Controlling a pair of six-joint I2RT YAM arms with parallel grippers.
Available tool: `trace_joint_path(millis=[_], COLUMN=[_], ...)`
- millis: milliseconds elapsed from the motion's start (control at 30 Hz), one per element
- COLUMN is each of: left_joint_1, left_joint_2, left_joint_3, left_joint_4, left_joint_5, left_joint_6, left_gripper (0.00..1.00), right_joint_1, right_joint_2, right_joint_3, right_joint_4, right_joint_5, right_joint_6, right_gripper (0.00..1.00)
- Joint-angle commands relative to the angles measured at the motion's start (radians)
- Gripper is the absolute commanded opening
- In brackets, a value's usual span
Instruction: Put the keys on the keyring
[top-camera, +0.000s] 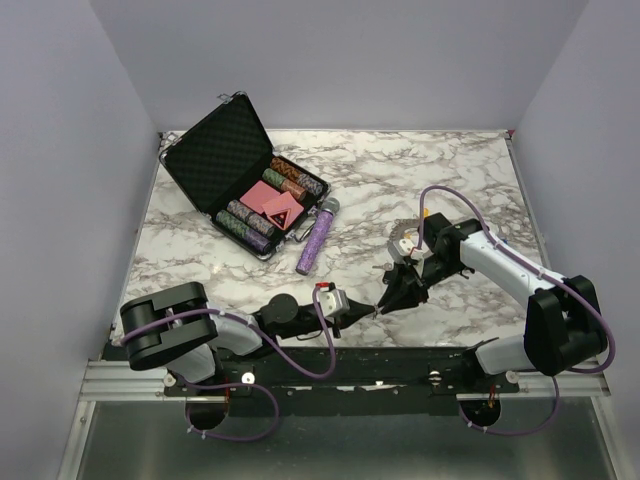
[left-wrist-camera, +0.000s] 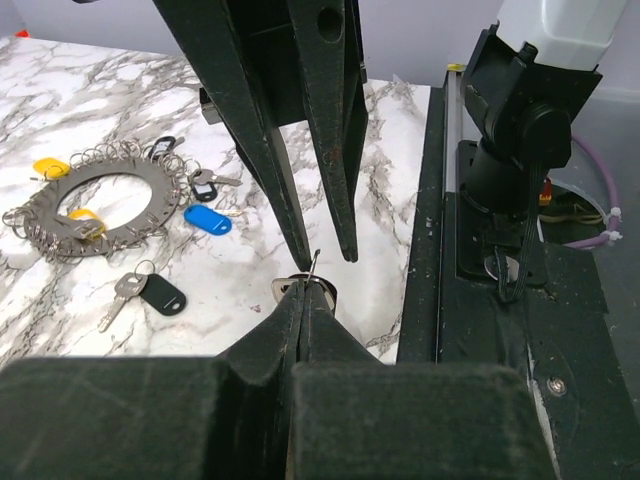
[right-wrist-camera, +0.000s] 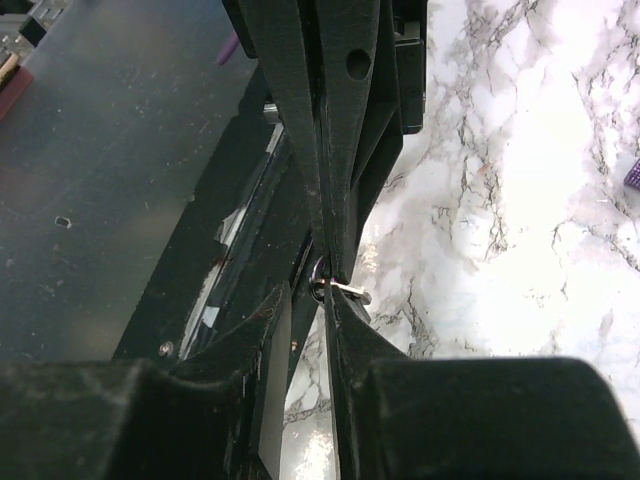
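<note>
Now left pincer (left-wrist-camera: 305, 292) and right pincer (right-wrist-camera: 330, 297) are both pinching one silver key (right-wrist-camera: 345, 288) above the table (left-wrist-camera: 385, 180); one should be releasing gently before carrying toward the keyring (left-wrist-camera: 105, 172).

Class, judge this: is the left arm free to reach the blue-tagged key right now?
Probably not yet: the left gripper is shut on a small metal piece, and the right gripper crowds its way to the blue-tagged key.

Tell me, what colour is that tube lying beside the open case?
Purple; the tube shows best in the top external view.
</note>
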Motion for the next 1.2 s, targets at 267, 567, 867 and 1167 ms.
trace_joint_path(millis=[267,567,867,1167], left_joint_1=[-0.007,-0.007,-0.005,-0.007], left_joint_2=[0.014,0.023,0.019,-0.079], left_joint_3=[0.007,0.010,0.004,-0.017], left_joint_4=[0.080,0.093,0.109,-0.020], left_joint_5=[0.007,0.016,0.011,-0.038], left_joint_6=[-0.034,-0.053,-0.068,-0.113], left_gripper=[0.00,0.00,0.00,0.37], right_joint_1=[0.005,0.005,0.004,0.007], right_joint_2=[-0.009,-0.012,-0.014,-0.006], right_joint_3=[-0.020,-0.016,0.007,0.045], right_joint_4=[0.059,0.099,0.113,0.075], right_joint_5=[-0.039,-0.032,-0.004,0.074], right_joint_6=[0.045,0.100,0.166,0.180], right_gripper=[0.21,0.10,0.01,0.01])
